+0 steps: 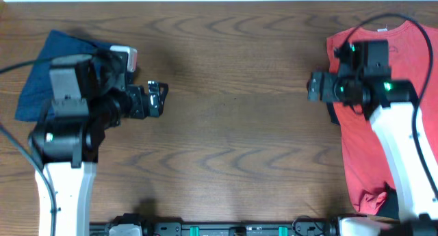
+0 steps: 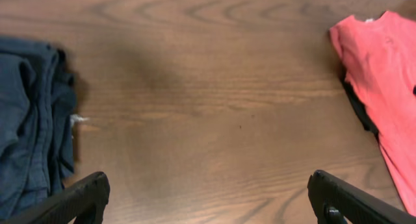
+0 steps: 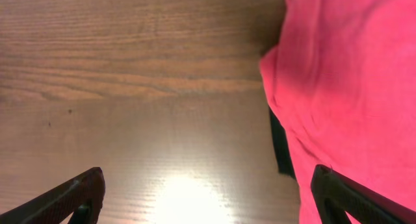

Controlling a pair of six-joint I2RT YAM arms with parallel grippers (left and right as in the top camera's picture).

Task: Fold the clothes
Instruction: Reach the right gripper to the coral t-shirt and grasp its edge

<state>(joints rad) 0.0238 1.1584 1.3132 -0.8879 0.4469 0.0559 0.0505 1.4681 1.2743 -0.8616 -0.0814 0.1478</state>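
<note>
Red T-shirt (image 1: pixel 356 147) on right side of table (image 1: pixel 233 126), black garment (image 3: pixel 279 146) beneath; navy garment (image 1: pixel 37 58) far left. Left gripper (image 2: pixel 208 208), right gripper (image 3: pixel 208 204) spread, empty. Risk: right pinch catches black layer too, drags both.

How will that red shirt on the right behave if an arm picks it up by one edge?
Probably floppy: the red shirt lies flat with soft wrinkles, so it would likely sag from the pinch. It looks thin and light. Pushed, it may bunch rather than slide, perhaps dragging the black cloth under its edge.
</note>
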